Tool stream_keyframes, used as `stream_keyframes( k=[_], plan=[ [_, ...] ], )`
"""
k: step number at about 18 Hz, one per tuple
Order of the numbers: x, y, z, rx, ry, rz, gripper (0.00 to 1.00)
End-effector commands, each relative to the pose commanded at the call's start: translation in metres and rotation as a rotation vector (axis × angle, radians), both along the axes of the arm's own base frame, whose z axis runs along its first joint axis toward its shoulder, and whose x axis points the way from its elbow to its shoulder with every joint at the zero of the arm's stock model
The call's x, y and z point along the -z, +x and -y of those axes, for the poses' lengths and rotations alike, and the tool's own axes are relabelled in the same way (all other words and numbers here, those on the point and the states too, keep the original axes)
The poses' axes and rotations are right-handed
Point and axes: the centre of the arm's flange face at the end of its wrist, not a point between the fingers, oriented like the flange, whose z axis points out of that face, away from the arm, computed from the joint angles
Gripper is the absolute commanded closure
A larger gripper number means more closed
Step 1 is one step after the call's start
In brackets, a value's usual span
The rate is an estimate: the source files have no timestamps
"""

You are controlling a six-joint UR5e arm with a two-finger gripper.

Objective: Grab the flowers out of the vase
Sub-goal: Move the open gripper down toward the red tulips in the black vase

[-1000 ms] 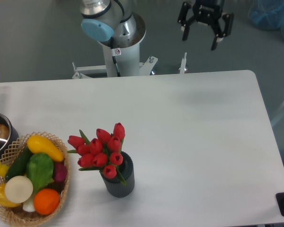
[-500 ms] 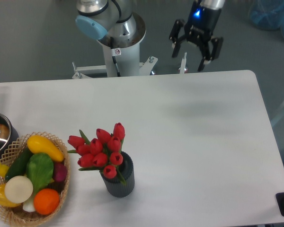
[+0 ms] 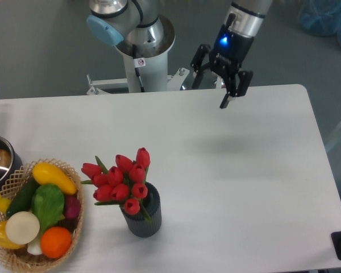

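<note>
Camera view: your gripper point(image 3: 212, 94) is open, far from the flowers point(image 3: 119, 181) in the vase point(image 3: 142, 217). Reach down over them next.

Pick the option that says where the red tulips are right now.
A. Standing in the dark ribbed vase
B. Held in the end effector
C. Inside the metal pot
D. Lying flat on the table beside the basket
A. The red tulips stand with their stems down in the dark ribbed vase near the table's front edge, while the end effector hangs open and empty over the far edge.
</note>
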Motion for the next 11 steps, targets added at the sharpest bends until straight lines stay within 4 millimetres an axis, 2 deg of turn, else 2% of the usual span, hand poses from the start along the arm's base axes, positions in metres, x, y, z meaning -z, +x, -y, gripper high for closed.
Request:
stream_keyframes(
  k=[3, 6, 11],
  plan=[
    [0.011, -0.003, -0.012, 0.003, 0.008, 0.022, 0.0],
    [0.03, 0.0, -0.041, 0.047, 0.058, 0.049, 0.0],
    [0.047, 0.0, -0.072, 0.028, 0.156, 0.137, 0.0]
  ],
)
